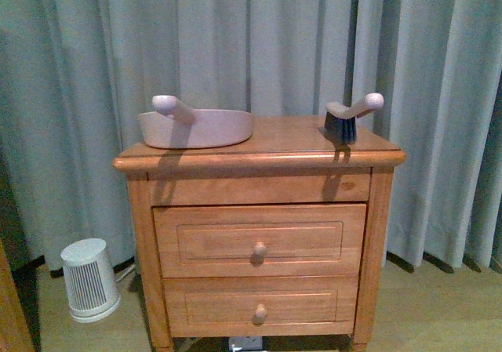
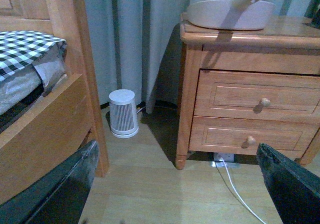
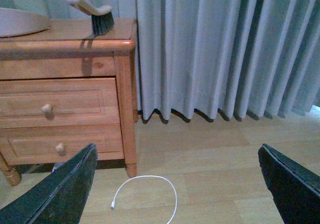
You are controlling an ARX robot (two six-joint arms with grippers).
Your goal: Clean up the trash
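both grippers hold their fingers wide apart with nothing between them. the left gripper (image 2: 176,149) is low by the floor, left of the wooden nightstand (image 1: 259,161); the right gripper (image 3: 176,149) is to its right, near a white cable (image 3: 147,176). on the nightstand top a beige dustpan (image 1: 196,128) sits at the left and a brush (image 1: 349,118) at the right, well apart. the trash shows in no view, so where it lies relative to either gripper cannot be told.

A wooden nightstand (image 1: 259,181) with two drawers stands before a pale curtain (image 1: 235,38). On its top, a beige dustpan (image 1: 212,129) sits at the left and a dark-bristled brush (image 1: 345,119) at the right, well apart. A small white ribbed appliance (image 1: 90,280) stands on the floor (image 1: 439,305) left of the nightstand.
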